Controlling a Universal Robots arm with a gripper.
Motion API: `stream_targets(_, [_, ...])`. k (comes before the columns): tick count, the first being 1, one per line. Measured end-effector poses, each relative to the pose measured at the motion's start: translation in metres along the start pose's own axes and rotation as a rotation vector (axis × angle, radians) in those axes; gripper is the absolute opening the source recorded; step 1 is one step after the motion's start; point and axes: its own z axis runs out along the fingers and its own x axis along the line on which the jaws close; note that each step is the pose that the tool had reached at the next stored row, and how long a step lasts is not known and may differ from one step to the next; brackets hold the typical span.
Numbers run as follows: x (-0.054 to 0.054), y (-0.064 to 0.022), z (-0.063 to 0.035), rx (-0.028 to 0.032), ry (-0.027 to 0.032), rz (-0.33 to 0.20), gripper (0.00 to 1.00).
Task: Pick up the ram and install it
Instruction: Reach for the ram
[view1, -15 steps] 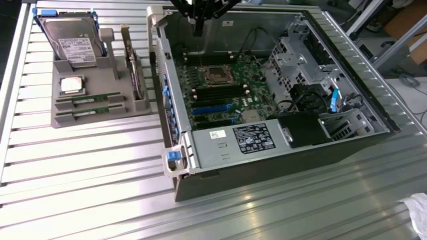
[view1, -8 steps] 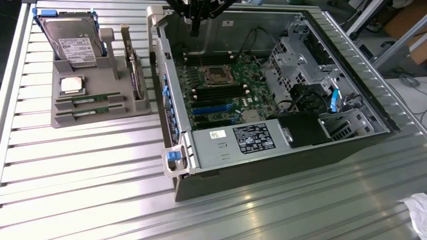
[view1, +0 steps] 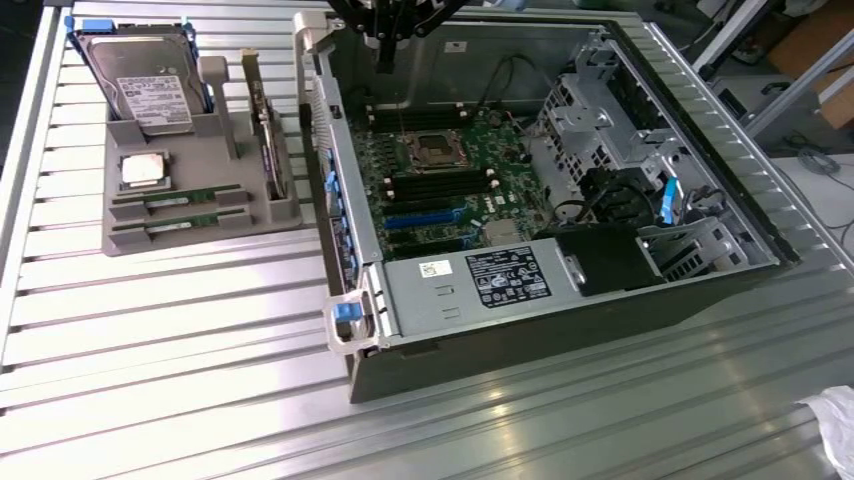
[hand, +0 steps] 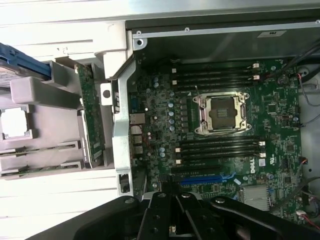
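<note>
Two ram sticks lie flat in slots of the grey holder at the exterior view's left, and in the wrist view both lie at the lower left. My gripper hangs over the back of the open computer case, well away from the holder. It is shut, fingers pressed together with nothing between them; in the wrist view the gripper hovers over the motherboard. The black memory slots beside the bare processor socket stand unfilled.
The holder also carries a hard drive, a silver processor and an upright green card. The case wall stands between holder and motherboard. A power supply and drive cages crowd the case's other sides.
</note>
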Motion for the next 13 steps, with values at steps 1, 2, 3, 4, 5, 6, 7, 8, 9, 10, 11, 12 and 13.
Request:
stream_targets(1, [0.0002, 0.0, 0.0, 0.0, 0.0, 0.0, 0.11])
stream_targets(2, [0.0006, 0.0, 0.0, 0.0, -0.0001, 0.0, 0.11])
stream_targets(3, [0.0008, -0.0001, 0.0, 0.0, 0.0, 0.0, 0.11])
stream_targets(4, [0.0012, -0.0001, 0.0, 0.0, 0.0, 0.0, 0.11])
stream_targets(5, [0.0016, -0.0001, 0.0, 0.0, 0.0, 0.0, 0.11])
stream_targets(6, [0.002, -0.0001, -0.0001, 0.0, 0.0, 0.0, 0.11])
stream_targets(7, [0.0024, -0.0002, -0.0001, 0.0, 0.0, 0.0, 0.11])
stream_targets(8, [0.003, -0.0002, -0.0001, 0.0, 0.0, 0.0, 0.11])
stream_targets(9, [0.0039, -0.0003, -0.0001, 0.0, 0.0, 0.0, 0.11])
stream_targets(10, [0.0048, -0.0004, -0.0001, 0.0, -0.0001, 0.0, 0.11])
stream_targets(11, [0.0059, -0.0004, -0.0002, 0.0, 0.0, 0.0, 0.11])
stream_targets(12, [0.0068, -0.0005, -0.0002, 0.0, 0.0, 0.0, 0.11])
stream_targets(13, [0.0082, -0.0006, -0.0002, 0.0, 0.0, 0.0, 0.11])
